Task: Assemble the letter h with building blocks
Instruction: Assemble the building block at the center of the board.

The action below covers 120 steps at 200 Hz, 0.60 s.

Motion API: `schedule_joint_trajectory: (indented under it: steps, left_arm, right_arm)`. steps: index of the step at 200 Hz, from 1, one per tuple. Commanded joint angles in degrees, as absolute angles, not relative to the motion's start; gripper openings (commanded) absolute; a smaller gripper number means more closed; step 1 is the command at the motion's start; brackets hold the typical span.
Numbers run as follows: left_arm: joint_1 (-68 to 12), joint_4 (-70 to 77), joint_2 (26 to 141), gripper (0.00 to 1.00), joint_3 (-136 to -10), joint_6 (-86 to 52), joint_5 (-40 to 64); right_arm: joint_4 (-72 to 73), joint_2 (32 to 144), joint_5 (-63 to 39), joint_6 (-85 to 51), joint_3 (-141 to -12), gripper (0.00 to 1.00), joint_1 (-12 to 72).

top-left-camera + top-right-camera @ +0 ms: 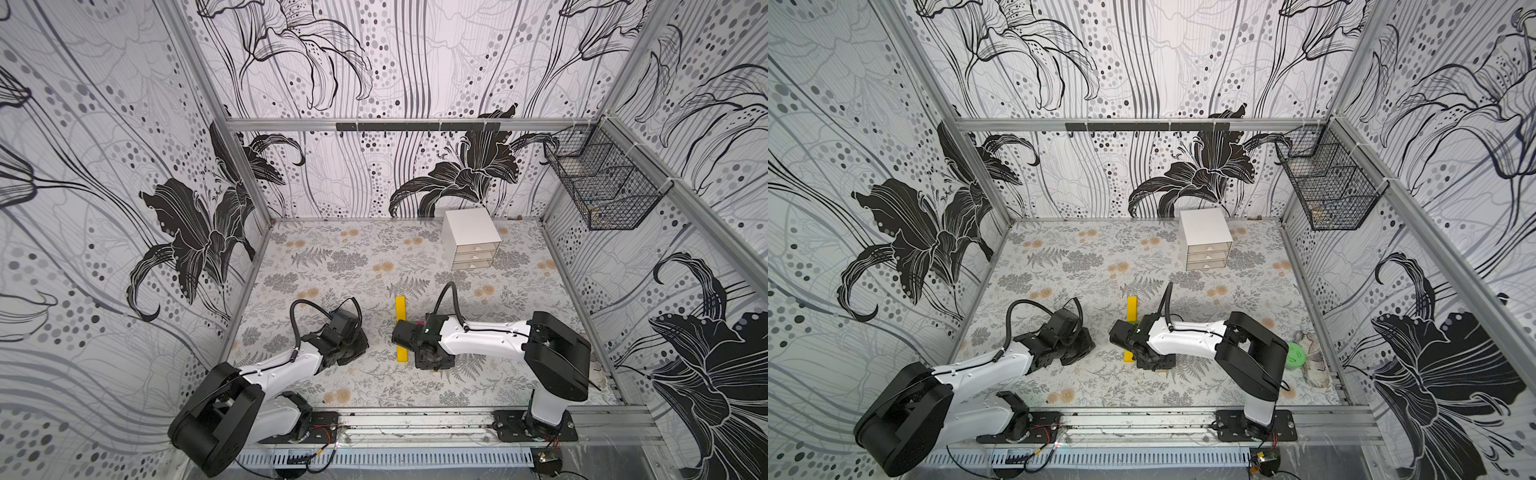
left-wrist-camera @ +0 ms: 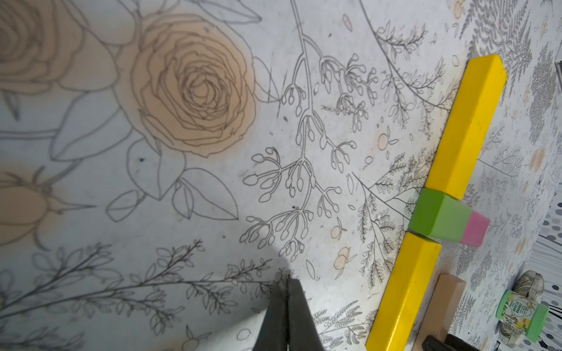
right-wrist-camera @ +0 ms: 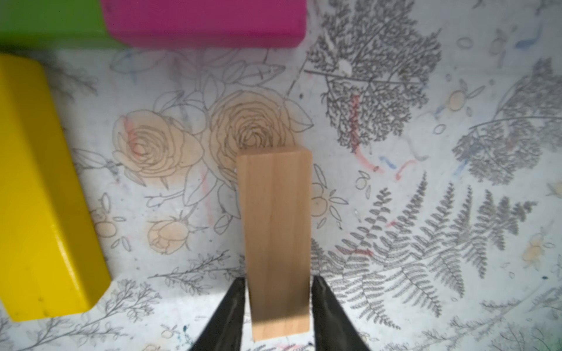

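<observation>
Five pieces were down on the desk (image 1: 332,257), just below centre in both top views, half hidden under the right arm (image 1: 486,336).

Stem was done: upper yellow block (image 1: 400,308), green block (image 2: 438,215) and lower yellow block (image 1: 402,355) sat end to end in one line. Pink block (image 3: 203,21) butted the green one's side as the crossbar.

Wood block (image 3: 276,243) lay parallel to the lower yellow one, apart from it, in line with the pink block's outer end. That's the leg slot. Its end stopped short of the pink block, with bare desk between them.

Right jaws straddled the wood block's end, apart, with a thin sliver showing each side. I read that as let go, not clamped. Straddling the narrow width makes sense, since it keeps the block square to the stem at set-down.

Left jaws were pressed together, empty. The left arm (image 1: 286,365) was parked left of the stem in both top views, clear of the build.

Judgement: the h was nearly complete. Only open item was the leg-to-crossbar gap, and a short push along the block's length should close it. Risk: overshooting and skewing the pink block off the green.
</observation>
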<state>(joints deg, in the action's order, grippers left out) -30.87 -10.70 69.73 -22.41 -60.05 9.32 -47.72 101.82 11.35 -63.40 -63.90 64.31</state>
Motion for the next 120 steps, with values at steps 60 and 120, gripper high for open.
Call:
schedule_joint_trajectory:
  steps: [60, 120]
  left_arm:
    - [-31.26, -12.3, 69.87, 0.06, -22.94, -59.94, 8.17]
    - [-31.36, -13.17, 69.28, 0.06, -23.67, -59.97, 8.11]
  right_arm:
    - [-44.91, 99.67, 10.58, -62.32, -61.07, 0.23, 63.56]
    - [-45.62, 101.02, 10.25, -59.2, -63.63, 0.16, 61.87]
